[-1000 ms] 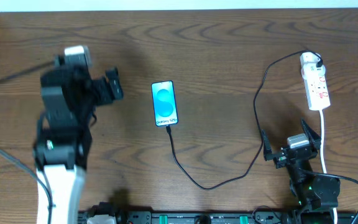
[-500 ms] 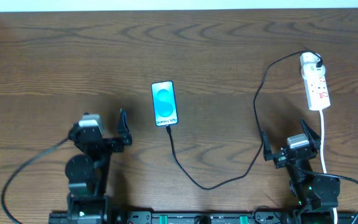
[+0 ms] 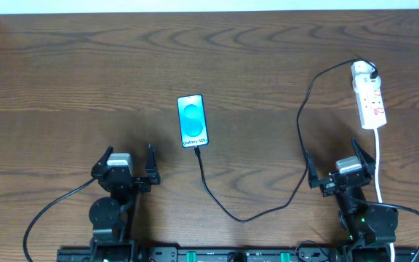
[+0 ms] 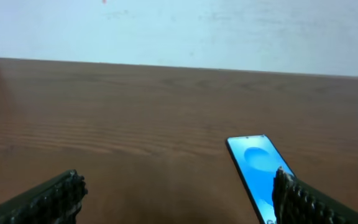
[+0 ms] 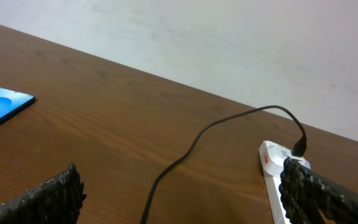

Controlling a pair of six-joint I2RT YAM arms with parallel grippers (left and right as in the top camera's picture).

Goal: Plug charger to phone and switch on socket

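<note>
Power looks like the step left: the charger (image 3: 231, 212) already seems to meet the near end of the phone (image 3: 193, 121), mid-counter (image 3: 64, 58), and runs right to the socket (image 3: 369, 97) at the far right. The right hand (image 3: 334, 156), spread and empty near the socket, should reach forward and press one fingertip straight down by the red marks, clear of the cable so the plug stays seated. Since a second ago the left hand (image 3: 129, 151), also spread and empty, has dropped from far left of the phone to the near edge; the rest is unmoved.
</note>
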